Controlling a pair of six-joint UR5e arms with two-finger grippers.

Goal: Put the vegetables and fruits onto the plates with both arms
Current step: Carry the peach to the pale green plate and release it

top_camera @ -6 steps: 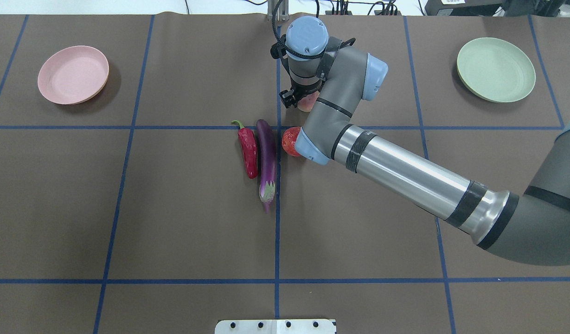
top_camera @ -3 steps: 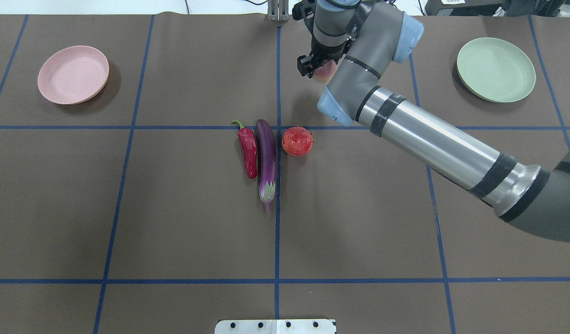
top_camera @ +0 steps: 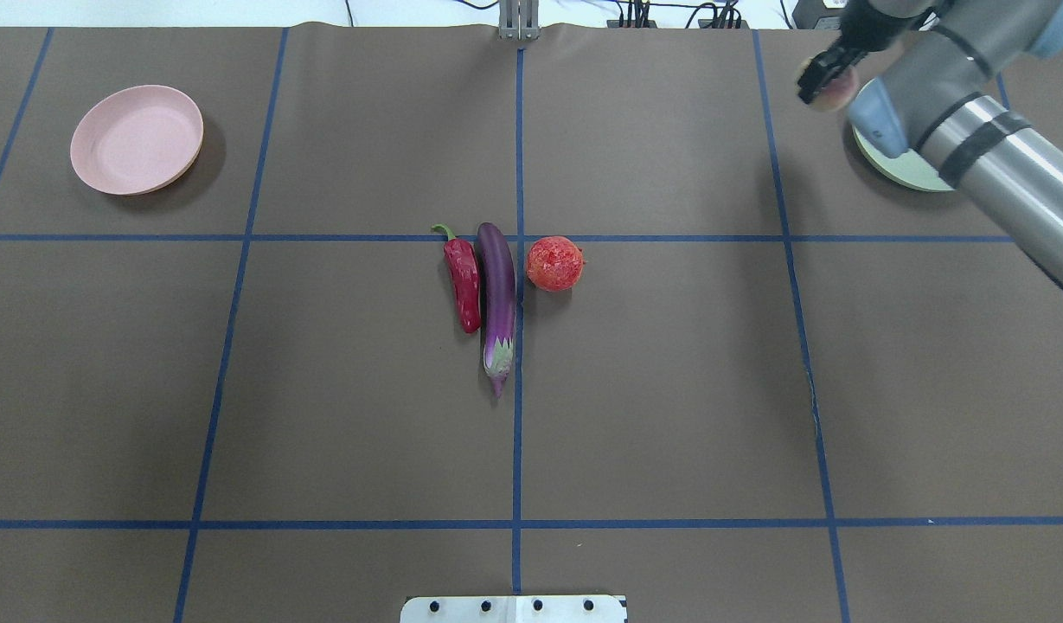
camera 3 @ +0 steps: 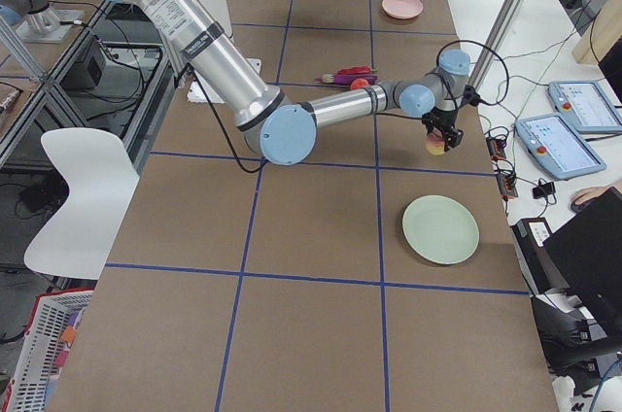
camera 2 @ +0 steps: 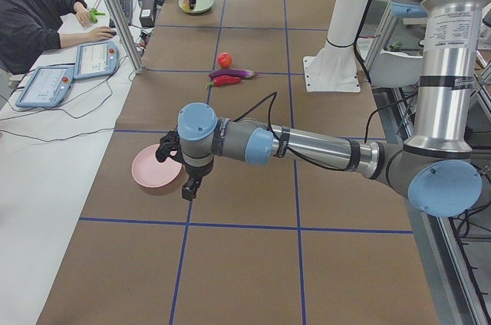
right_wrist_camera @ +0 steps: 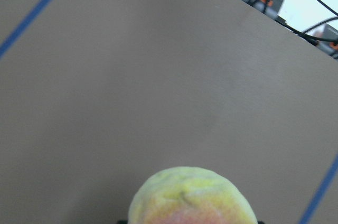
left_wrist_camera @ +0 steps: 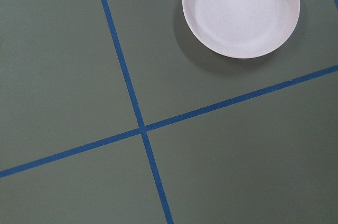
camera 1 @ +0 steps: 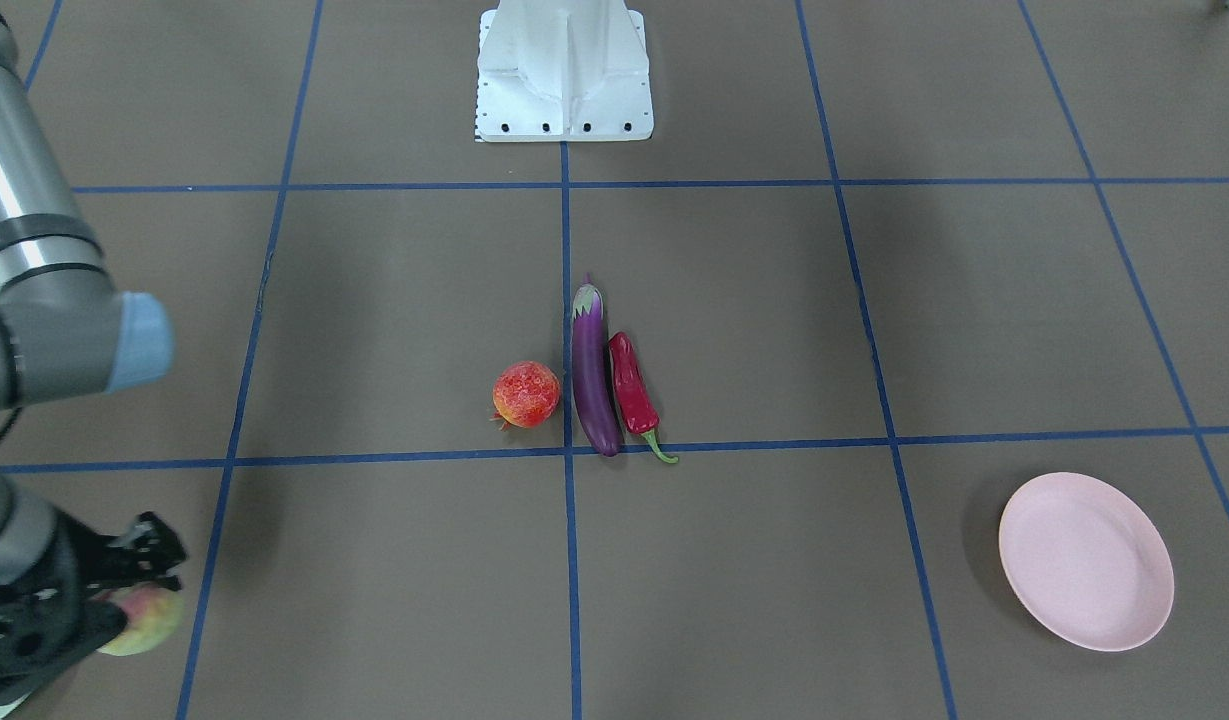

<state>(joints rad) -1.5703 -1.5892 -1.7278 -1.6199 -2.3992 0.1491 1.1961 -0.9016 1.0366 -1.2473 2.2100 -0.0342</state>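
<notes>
You had the right gripper (top_camera: pixel 821 80) closed around the peach (top_camera: pixel 836 90), carried above the tabletop (top_camera: pixel 669 389) near the green plate (camera 3: pixel 440 228) for placing; the left gripper's opening couldn't be told.

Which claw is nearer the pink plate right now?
Left. The left claw hangs right beside the pink plate. The right claw holds the peach at the table's opposite end, near the green plate.

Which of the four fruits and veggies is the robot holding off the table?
The peach, gripped in the right hand near the green plate. The pomegranate, eggplant and chili lie side by side on the table.
</notes>
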